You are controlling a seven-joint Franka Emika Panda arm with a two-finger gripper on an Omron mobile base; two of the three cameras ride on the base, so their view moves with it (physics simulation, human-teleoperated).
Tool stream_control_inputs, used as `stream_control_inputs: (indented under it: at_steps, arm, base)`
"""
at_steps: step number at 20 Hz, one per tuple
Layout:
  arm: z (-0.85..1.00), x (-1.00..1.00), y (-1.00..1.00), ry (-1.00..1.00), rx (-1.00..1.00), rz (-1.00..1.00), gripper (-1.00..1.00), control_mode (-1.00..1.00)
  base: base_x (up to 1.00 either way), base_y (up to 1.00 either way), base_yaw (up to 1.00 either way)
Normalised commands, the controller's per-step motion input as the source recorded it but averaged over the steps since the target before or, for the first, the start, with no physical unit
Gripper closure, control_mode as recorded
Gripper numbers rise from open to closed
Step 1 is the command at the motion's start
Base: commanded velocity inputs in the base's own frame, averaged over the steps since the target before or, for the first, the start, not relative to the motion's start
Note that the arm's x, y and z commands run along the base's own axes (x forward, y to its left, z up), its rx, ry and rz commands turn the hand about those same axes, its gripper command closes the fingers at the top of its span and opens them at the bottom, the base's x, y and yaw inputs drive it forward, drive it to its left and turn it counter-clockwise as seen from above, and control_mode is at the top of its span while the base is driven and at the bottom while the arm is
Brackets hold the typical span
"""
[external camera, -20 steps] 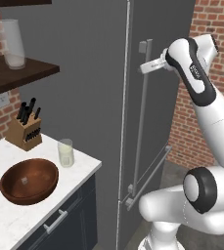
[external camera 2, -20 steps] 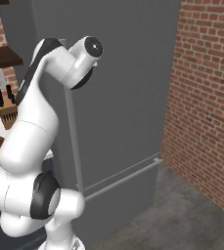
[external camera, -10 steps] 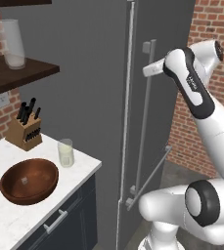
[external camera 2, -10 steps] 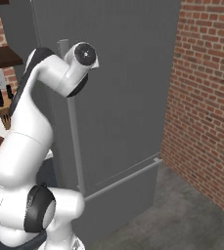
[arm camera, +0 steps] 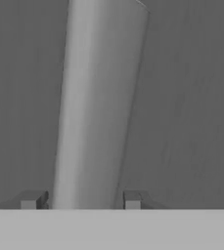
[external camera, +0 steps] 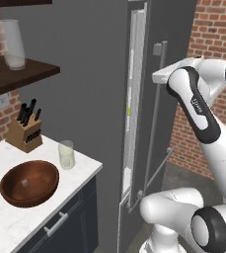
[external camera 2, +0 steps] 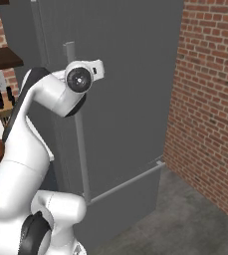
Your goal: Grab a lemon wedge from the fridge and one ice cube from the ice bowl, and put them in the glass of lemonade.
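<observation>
End effector (arm camera: 80,201) straddles the fridge (external camera: 85,99) door's bar handle (arm camera: 96,102), fingertips either side, arm raised and bent.

We find no text we can read. A small dark mark sits on the robot arm's (external camera: 199,106) forearm link, level with the fridge (external camera: 99,74) handle's upper half, too small to read.
</observation>
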Motion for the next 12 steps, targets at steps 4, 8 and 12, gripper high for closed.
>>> stream_control_inputs:
  at_steps: [4,8,12]
  arm:
    - [0.01,0.00,-1.00,0.00,0.00,-0.13,1.00,-1.00]
    - [0.06,-0.04,-1.00,0.00,0.01,-0.11,1.00,-1.00]
    - [0.00,-0.16,-1.00,0.00,0.04,-0.10,1.00,-1.00]
  base:
    - [0.00,0.00,0.00]
    - [0.00,0.00,0.00]
    - [0.00,0.00,0.00]
